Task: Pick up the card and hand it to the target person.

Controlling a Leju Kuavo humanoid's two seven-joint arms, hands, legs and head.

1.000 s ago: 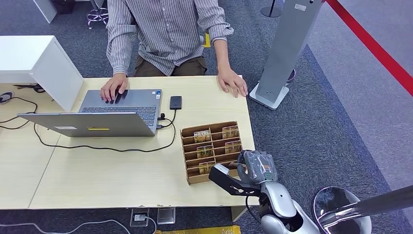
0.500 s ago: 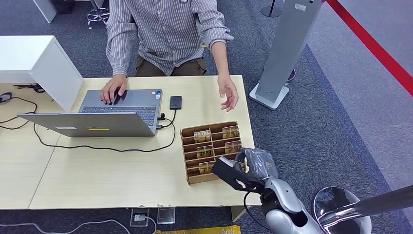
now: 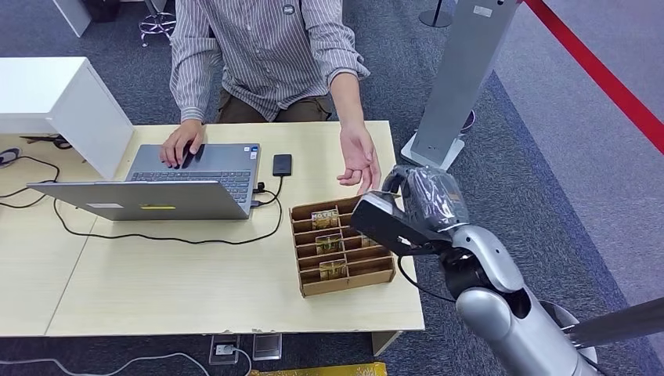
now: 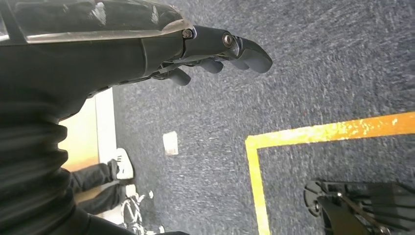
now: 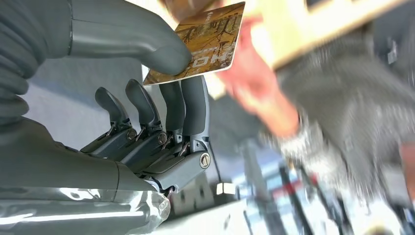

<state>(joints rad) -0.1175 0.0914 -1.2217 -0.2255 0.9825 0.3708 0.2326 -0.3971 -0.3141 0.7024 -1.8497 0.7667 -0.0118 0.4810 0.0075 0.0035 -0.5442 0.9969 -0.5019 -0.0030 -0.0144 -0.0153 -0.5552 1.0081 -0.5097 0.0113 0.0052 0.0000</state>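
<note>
So rn the right hand (image 3: 411, 211) is up off the desk w/ the card (image 5: 203, 44) pinched between thumb and the darker fingers (image 5: 188, 105), you can see it clearly in the right wrist view. Card sticks out past the thumb tip, so only one end is actually clamped. Everything below is relative to the cardboard card rack (image 3: 341, 244) on the wooden desk (image 3: 196, 282).

The hand sits just past the rack's far right corner. The person's open hand (image 3: 356, 157) is just beyond that, palm turned up, hovering over the desk edge, near the robot hand but not touching afaict. In the wrist view the person's hand is a blur right behind the card.

Stuff that could go wrong imo:
- pinch is shallow, so if the arm jerks or the person tugs at an angle, the card could pivot out and drop onto the rack or off the desk edge to the carpet.
- letting go before the person has closed on it = same drop.
- overshooting could bump the person's hand.
- the black wrist camera mount hangs over the rack's right side, so dipping could clip the rack and shove the other cards.

Left hand (image 4: 215, 49) hangs by the floor, well away from the rack, fingers loosely curled, holding nothing. Laptop (image 3: 156, 184) and phone (image 3: 282, 164) are on the rack's far left side, out of the way.
</note>
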